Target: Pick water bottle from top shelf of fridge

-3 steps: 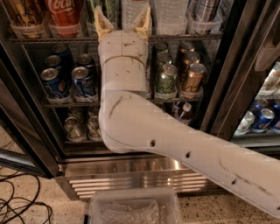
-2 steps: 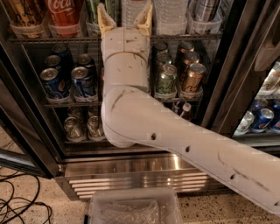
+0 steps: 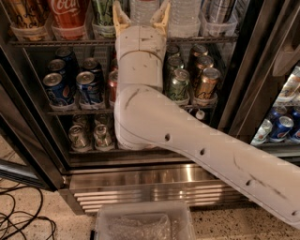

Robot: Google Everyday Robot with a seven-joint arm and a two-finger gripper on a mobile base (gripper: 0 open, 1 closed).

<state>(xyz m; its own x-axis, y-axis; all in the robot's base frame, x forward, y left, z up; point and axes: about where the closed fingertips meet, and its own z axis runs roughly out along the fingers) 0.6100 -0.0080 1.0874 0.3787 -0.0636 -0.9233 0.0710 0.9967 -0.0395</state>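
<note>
Your tool point(image 3: 140, 6) is up at the top shelf point(image 3: 70, 42) of the fridge point(image 3: 140, 180), fingers point(image 3: 121, 18) spread wide. The water bottle point(image 3: 141, 14) stands between them; contact cannot be told. Just right of the tool stands another clear bottle point(image 3: 185, 16).

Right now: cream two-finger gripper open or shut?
Open: gripper at the dark wire top shelf, fingers spread either side of the clear plastic water bottle.

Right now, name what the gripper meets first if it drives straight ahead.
Probably the water bottle, which stands between the fingers of the open gripper at the top shelf. How far apart they are in depth is unclear.
</note>
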